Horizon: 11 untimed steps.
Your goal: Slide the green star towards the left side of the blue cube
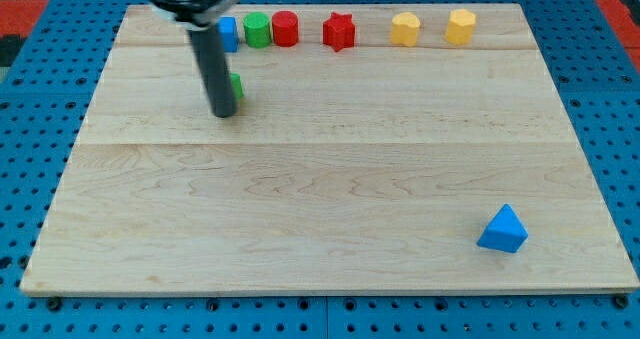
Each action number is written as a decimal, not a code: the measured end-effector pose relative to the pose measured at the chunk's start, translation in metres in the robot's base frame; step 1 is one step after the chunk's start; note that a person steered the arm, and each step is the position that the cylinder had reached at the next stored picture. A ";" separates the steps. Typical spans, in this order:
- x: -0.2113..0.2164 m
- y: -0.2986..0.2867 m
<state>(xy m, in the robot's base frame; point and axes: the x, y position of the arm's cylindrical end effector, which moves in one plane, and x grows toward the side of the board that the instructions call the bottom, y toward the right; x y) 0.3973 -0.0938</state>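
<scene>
Risk: my tip (224, 113), a bare rod holding nothing, hides most of the green star (237, 86), so an off-centre push could spin it past the blue cube (229, 34) into the green cylinder (258, 29).

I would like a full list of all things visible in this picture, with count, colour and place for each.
blue cube: 1, blue, top row, partly behind the rod
green cylinder: 1, green, top row, right of the blue cube
red cylinder: 1, red, top row, beside the green cylinder
red star: 1, red, top row, centre
yellow blocks: 2, yellow, top row, right
green star: 1, green, mostly hidden behind the rod
blue triangle block: 1, blue, bottom right
wooden board: 1, light wood, on blue pegboard
my tip: 1, dark, at the green star's near side
</scene>
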 end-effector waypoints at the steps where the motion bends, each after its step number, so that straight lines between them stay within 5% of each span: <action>1: -0.019 0.016; 2: -0.021 -0.047; 4: -0.047 -0.082; 10: -0.099 -0.105; 11: -0.077 -0.085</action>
<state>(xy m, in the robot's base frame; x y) 0.3207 -0.1783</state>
